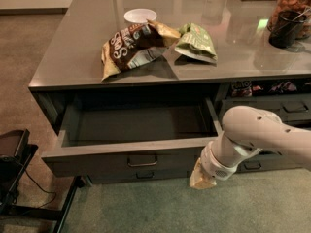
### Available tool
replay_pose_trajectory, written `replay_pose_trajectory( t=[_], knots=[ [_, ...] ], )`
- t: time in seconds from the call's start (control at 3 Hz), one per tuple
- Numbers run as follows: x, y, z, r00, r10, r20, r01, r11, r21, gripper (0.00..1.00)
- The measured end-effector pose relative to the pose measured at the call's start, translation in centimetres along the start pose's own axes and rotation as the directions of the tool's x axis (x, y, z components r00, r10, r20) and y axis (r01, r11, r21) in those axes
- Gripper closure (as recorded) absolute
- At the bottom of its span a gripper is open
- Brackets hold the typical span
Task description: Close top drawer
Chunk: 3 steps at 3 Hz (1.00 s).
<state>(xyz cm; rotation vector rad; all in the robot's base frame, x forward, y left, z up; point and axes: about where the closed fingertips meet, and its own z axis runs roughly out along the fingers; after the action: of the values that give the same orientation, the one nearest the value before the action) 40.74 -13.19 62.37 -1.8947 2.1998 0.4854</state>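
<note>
The top drawer is pulled far out from the grey cabinet. Its box is empty, and its flat front carries a small metal pull in the middle. My gripper hangs at the end of the white arm, low in front of the right end of the drawer front, pointing down and to the left. Its white body shows.
The grey countertop holds a brown chip bag, a green chip bag, a white bowl and a dark cup. More drawers sit at the right. A black stand is at the left on green carpet.
</note>
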Motion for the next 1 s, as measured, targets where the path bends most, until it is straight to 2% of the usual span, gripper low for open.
replay_pose_trajectory(
  t=[0.33, 0.67, 1.0],
  knots=[
    [0.2, -0.6, 0.9, 1.0, -0.021, 0.001, 0.021, 0.9974, 0.068, 1.0],
    [0.6, -1.0, 2.5, 0.994, -0.097, 0.042, 0.087, 0.9783, 0.188, 1.0],
    [0.4, -1.9, 2.9, 0.973, -0.211, 0.093, 0.168, 0.925, 0.341, 1.0]
  ],
)
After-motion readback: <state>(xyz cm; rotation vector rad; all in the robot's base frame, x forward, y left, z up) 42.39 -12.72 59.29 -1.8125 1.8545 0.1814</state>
